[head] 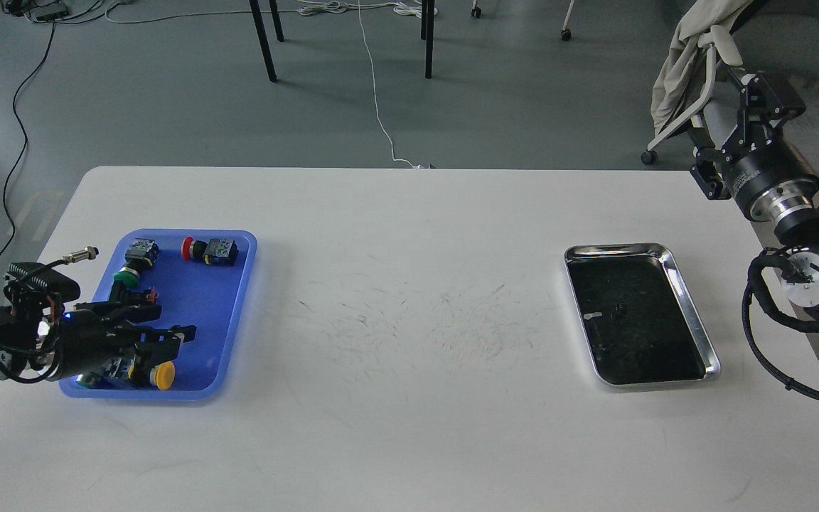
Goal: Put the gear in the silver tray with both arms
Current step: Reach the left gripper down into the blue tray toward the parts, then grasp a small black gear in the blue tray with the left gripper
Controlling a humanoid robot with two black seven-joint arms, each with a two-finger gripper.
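The silver tray (617, 249) lies on the right half of the white table, its dark mirror bottom holding nothing but small specks. The gear is several push-button switches in a blue plastic tray (235, 299) at the left: a red-capped one (200, 249), a green-capped one (127, 276), a yellow-capped one (161, 375) and a black one (142, 250). My left gripper (175, 322) hovers low over the blue tray's near half, fingers apart, with nothing seen between them. My right gripper (761, 89) is raised beyond the table's far right corner, well away from the silver tray.
The white table (409, 284) spans the view, with scuff marks in its middle. Beyond its far edge are chair legs (264, 43), a white cable (374, 85) on the grey floor, and a cloth-draped chair (694, 64) right behind my right gripper.
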